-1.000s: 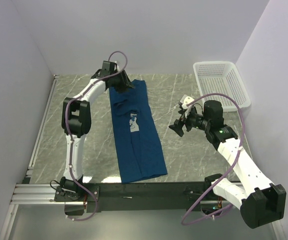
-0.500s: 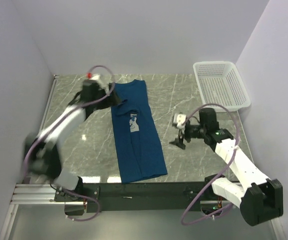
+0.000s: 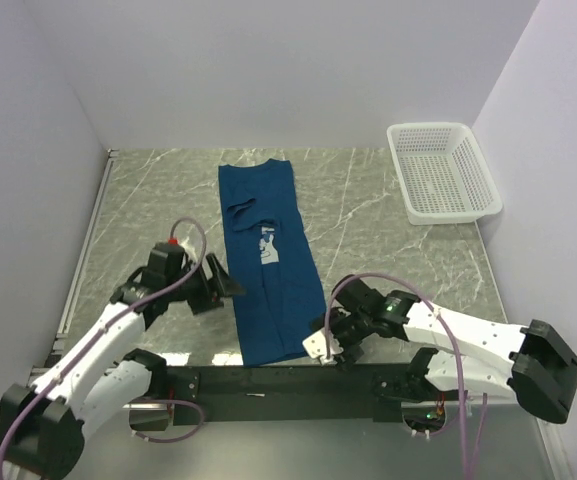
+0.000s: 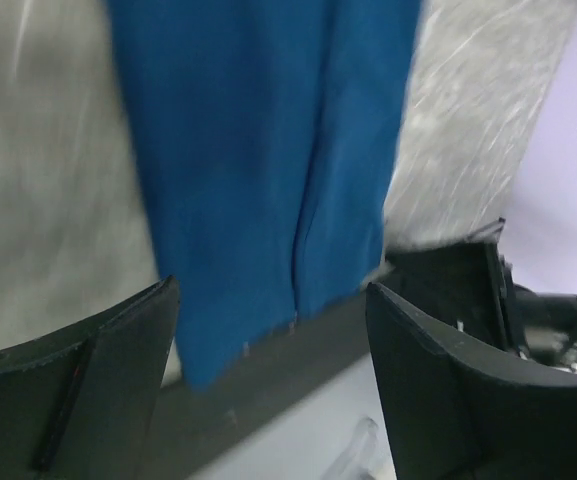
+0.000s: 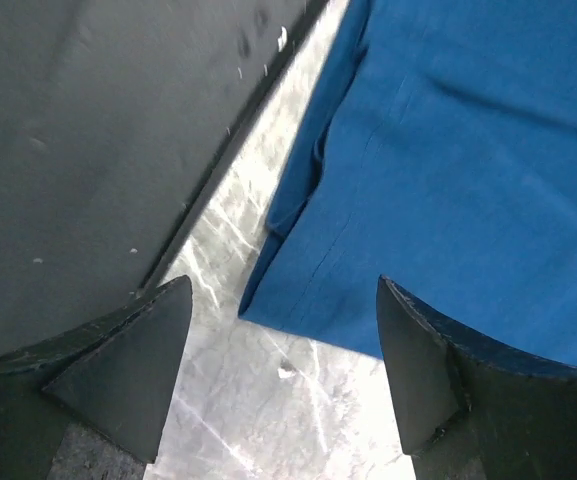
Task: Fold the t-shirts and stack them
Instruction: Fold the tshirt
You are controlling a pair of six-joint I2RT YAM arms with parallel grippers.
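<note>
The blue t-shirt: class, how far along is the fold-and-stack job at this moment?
Done: the t-shirt lies on the table folded lengthwise into a narrow strip. In hand: the left gripper and right gripper, both open, flank its near end, gripping nothing. Left: the crosswise folds and stacking; no stack is visible.

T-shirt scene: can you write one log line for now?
t-shirt: folded lengthwise, flat | left gripper: open, beside t-shirt | right gripper: open, over its near corner
</note>
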